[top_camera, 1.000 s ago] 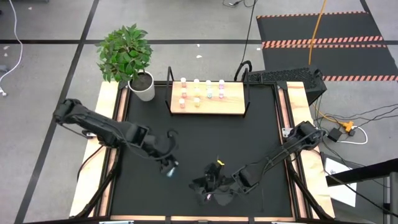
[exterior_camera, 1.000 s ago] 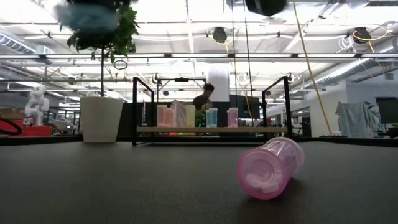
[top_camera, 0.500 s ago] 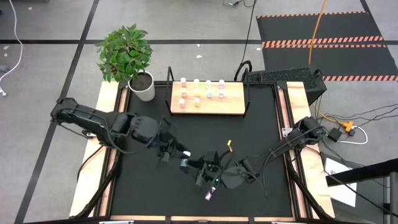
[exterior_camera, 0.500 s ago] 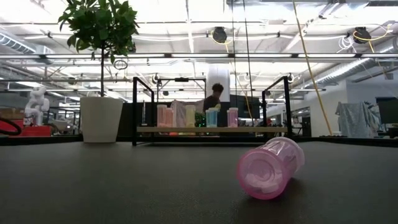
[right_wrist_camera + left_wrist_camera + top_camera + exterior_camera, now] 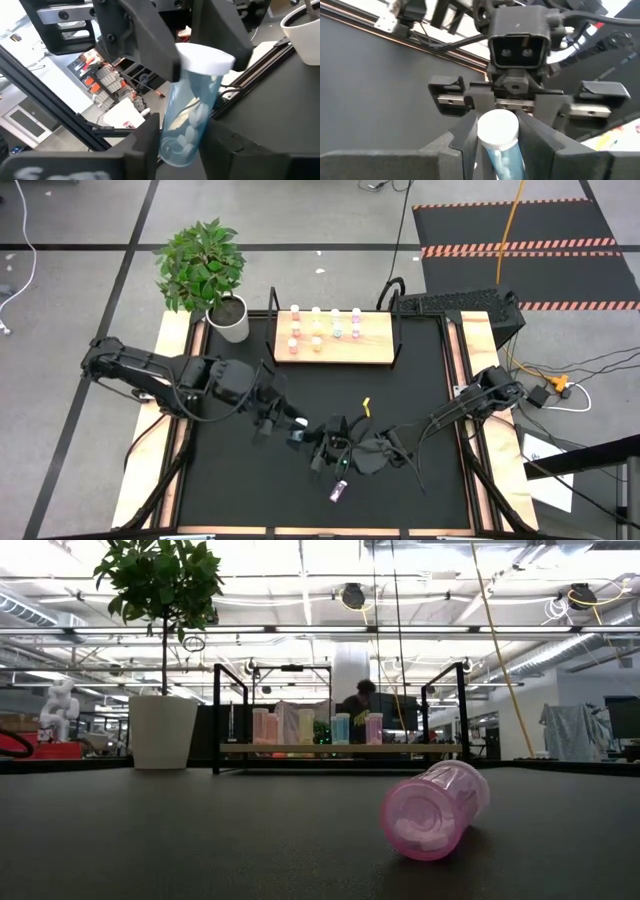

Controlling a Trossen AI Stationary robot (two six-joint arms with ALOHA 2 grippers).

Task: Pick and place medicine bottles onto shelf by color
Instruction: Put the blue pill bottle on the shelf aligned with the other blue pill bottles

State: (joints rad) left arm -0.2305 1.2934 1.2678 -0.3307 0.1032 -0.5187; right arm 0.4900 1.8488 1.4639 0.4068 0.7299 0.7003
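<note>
Left gripper (image 5: 297, 430) and right gripper (image 5: 318, 448) meet mid-counter, both jaws grasping one blue bottle (image 5: 499, 141).

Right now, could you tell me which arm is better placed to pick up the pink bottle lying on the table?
Probably the right. The right gripper is nearer the pink bottle. The left gripper is farther off, and its jaws are closed on the blue bottle.

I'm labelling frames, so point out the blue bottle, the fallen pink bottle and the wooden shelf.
Blue white-capped bottle (image 5: 192, 117), right wrist view, clear body.
Pink plastic bottle (image 5: 432, 810), low view, side.
Tan wooden shelf (image 5: 345, 352), high view, bare board.
</note>
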